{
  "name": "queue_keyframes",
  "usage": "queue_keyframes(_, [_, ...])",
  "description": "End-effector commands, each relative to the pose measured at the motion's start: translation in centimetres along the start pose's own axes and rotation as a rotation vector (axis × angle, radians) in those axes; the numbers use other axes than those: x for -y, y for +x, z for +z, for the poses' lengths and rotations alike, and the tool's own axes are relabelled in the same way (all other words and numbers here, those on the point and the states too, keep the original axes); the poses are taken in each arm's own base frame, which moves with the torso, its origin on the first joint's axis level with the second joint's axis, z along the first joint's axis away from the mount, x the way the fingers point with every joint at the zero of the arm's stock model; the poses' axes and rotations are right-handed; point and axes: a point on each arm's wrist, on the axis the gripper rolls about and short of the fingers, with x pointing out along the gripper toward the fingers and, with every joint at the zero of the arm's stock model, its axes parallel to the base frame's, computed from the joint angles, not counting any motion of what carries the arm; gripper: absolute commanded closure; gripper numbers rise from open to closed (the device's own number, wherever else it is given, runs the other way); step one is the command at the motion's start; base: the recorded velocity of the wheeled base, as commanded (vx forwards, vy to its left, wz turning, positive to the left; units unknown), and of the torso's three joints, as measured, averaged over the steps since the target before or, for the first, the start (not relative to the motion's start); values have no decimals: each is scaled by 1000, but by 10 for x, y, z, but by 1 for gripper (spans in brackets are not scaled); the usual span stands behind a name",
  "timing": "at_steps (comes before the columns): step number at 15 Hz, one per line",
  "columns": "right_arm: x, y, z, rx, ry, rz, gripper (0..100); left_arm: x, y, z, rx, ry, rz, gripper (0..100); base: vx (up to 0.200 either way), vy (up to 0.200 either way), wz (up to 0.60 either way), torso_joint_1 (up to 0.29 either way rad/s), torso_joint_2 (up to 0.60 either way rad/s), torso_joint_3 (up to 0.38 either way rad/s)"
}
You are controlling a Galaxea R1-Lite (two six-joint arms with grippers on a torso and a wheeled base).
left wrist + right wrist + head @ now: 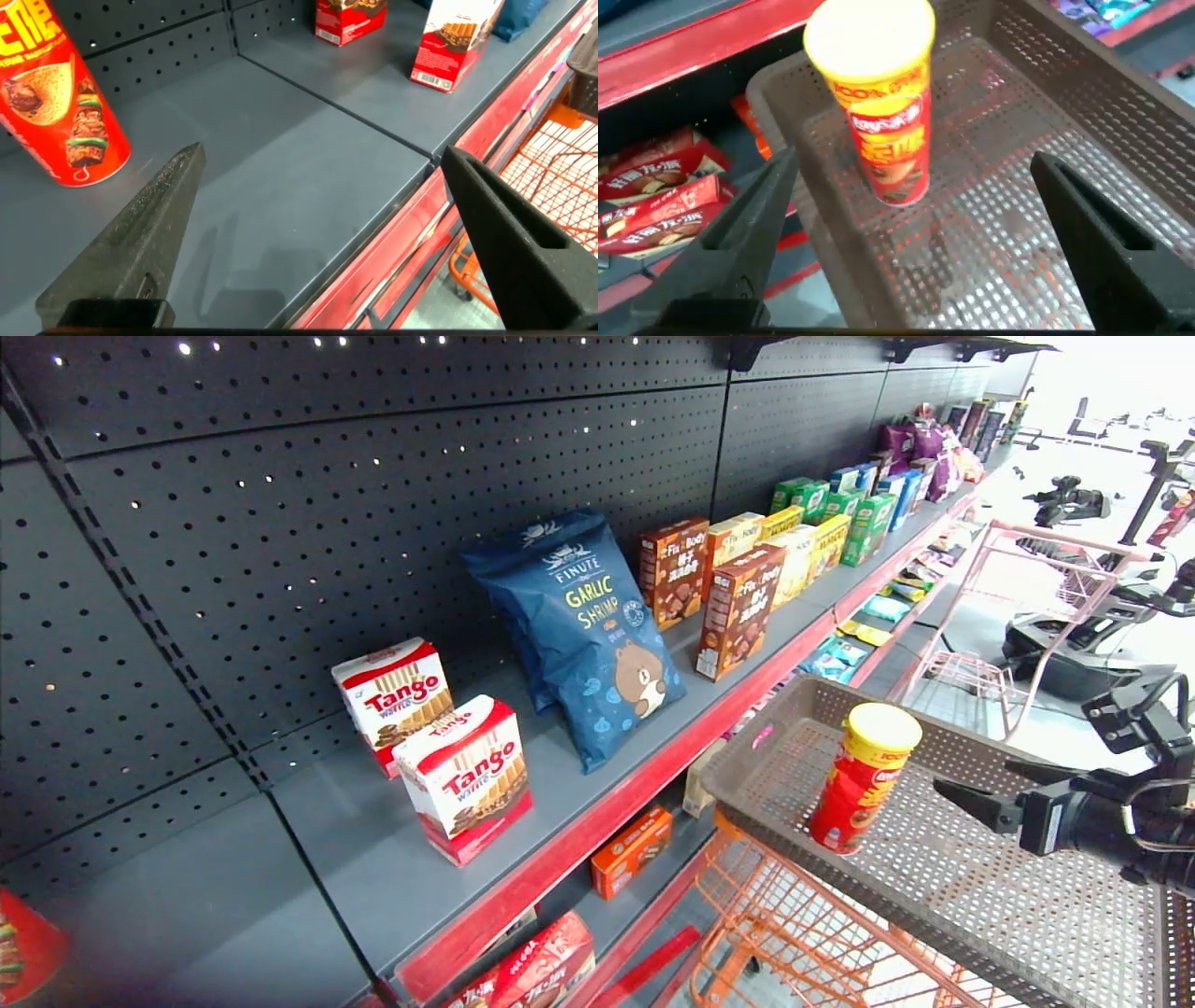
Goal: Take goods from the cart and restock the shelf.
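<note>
Can: a red can (864, 779) with a yellow lid is seen standing upright in the brown perforated tray (980, 896), near the corner closest to the shelf.
Tray: it is carried on top of the orange wire cart (794, 933), which is parked just beside the shelf's red front edge.
Right pincer (913, 163): it is held released, with its fingers spread wide on either side of the can's line. It is pointed at the can and kept apart from it.
Left pincer (322, 154): it is also released, fingers spread, and is held over the grey shelf (373, 840).
Second can (61, 93): a red one is stood upright on the shelf near the left pincer, untouched.
Shelf stock: two wafer boxes (464, 777), a blue snack bag (588, 625) leaned on the pegboard, and brown boxes (738, 607) are lined up farther right.
</note>
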Motion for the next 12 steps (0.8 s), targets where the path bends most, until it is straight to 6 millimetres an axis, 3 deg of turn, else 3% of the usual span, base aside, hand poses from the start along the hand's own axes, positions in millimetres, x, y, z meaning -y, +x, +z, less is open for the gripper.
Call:
queue_keyframes(1, [0, 22, -15, -36, 5, 31, 0, 0, 0, 0, -1, 0, 0, 0, 0, 0, 0, 0, 0, 0])
queue_keyframes(6, [4, 53, -37, -34, -50, 49, 0, 0, 0, 0, -1, 0, 0, 0, 0, 0, 0, 0, 0, 0])
queue_keyframes(12, [-3, 90, -34, -4, -80, 109, 0, 0, 0, 0, -1, 0, 0, 0, 0, 0, 0, 0, 0, 0])
